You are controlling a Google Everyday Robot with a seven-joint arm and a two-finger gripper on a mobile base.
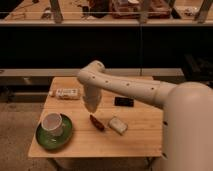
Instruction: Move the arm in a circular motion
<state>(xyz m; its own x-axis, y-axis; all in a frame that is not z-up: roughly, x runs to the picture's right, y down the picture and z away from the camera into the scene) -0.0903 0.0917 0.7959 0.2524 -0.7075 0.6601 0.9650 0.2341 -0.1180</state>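
The arm (pixel 130 90) is stretched from the lower right across the tabletop (pixel 140 142), bent at a rounded elbow and turned downward. At its lower end the tool (pixel 91 106) is held above the wood; whether it is apart or together cannot be told. Just below the tool a reddish-brown item (pixel 96 122) is seen, with a pale packet (pixel 118 125) farther right. A black object (pixel 123 102) lies to the right, a white bottle (pixel 66 93) up-left, and a white cup (pixel 51 123) on a green plate (pixel 64 139) down-left.
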